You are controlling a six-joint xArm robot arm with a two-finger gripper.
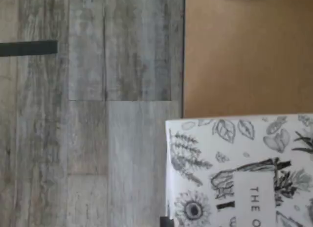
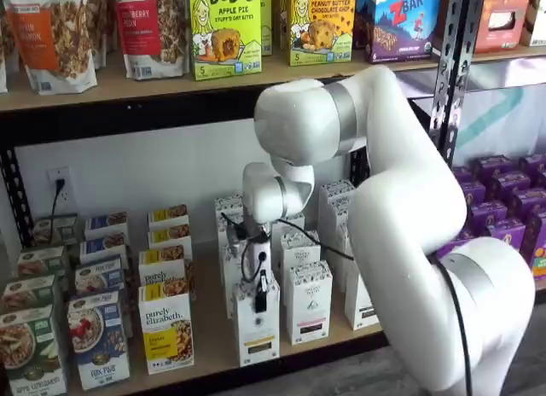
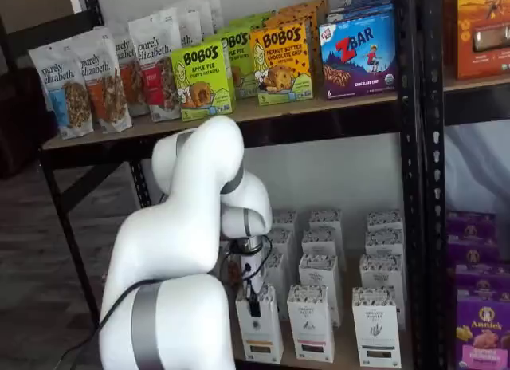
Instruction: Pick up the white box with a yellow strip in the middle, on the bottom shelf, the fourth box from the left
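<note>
The white box (image 2: 254,336) stands at the front of the bottom shelf (image 2: 213,349), with a speckled top band and a short yellowish strip low on its front. It shows in both shelf views (image 3: 261,338). My gripper (image 2: 260,304) hangs over it from the white arm. One black finger lies flat against the box's front face, and the other is hidden behind the box. The gripper also shows in a shelf view (image 3: 253,308). The wrist view shows the box's speckled top (image 1: 234,168) close up, beside the brown shelf board (image 1: 244,56).
Alike white cartons (image 2: 309,302) stand right of the box and behind it (image 3: 311,322). A "purely elizabeth" box (image 2: 166,332) stands to its left. Purple boxes (image 2: 503,208) sit at the far right past a black upright (image 2: 450,72). Grey plank floor (image 1: 98,114) lies below the shelf edge.
</note>
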